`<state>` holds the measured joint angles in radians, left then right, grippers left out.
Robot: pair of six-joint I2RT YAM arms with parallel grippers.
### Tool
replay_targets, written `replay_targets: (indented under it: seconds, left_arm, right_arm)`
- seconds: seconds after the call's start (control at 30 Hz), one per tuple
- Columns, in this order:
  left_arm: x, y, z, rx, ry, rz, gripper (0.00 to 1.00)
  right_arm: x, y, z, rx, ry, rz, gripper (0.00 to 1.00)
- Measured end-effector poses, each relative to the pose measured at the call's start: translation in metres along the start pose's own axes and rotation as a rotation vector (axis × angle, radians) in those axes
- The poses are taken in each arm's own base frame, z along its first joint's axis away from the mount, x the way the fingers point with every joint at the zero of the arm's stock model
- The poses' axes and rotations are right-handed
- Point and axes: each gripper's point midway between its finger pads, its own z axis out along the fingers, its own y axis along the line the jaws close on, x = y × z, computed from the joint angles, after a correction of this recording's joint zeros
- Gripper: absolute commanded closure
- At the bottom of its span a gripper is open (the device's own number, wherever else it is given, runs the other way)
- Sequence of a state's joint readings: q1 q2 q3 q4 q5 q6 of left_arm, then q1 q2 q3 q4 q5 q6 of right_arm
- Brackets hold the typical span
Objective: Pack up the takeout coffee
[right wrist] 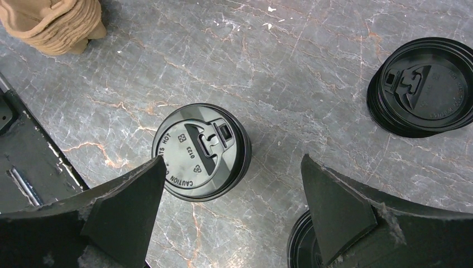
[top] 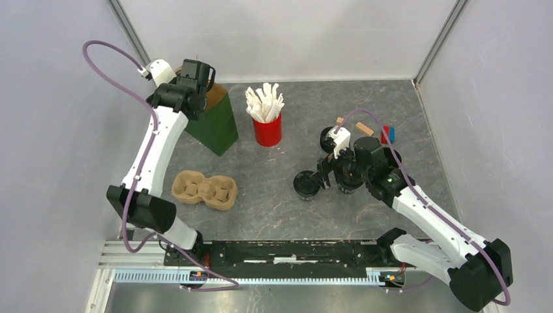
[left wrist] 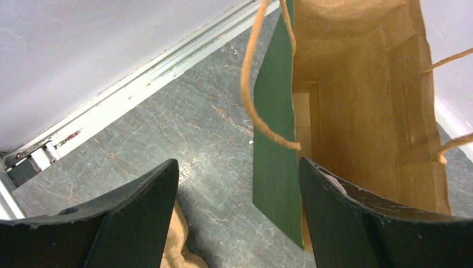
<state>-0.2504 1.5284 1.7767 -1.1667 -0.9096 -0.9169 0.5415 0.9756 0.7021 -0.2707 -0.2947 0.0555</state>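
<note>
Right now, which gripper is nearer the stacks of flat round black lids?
Right. The right gripper hangs open just above a stack of black lids; the left gripper is far off at the back left, over the open green paper bag.

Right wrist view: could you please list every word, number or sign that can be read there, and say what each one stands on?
"CAUTION": raised on the rim of the takeout coffee lid.
"HOT": on the same rim, further round; the lettering between the two is partly hidden.
Small marks beside that lid's sip flap: too small to read with certainty.
Raised lettering on the other black lid, at upper right: too faint to read.
</note>
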Motion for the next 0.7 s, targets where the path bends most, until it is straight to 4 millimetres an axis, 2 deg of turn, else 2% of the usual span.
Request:
replay_targets:
  seconds: [0.23, 0.4, 0.5, 0.7]
  left_arm:
    - [0.015, -0.015, 0.033, -0.037, 0.040, 0.022, 0.15]
    - [0.019, -0.021, 0.044, -0.037, 0.053, 0.032, 0.16]
    - [0.024, -0.026, 0.049, -0.032, 0.062, 0.040, 0.22]
    - [0.031, -0.031, 0.054, -0.028, 0.080, 0.057, 0.51]
  right_arm:
    - [-0.002, 0.004, -0.002, -0.019, -0.008, -0.003, 0.02]
    - [-0.002, 0.004, -0.002, -0.019, -0.008, -0.003, 0.02]
    - [-0.002, 0.004, -0.002, -0.022, -0.007, -0.003, 0.02]
    - [-0.001, 0.004, -0.001, -0.022, -0.005, -0.002, 0.02]
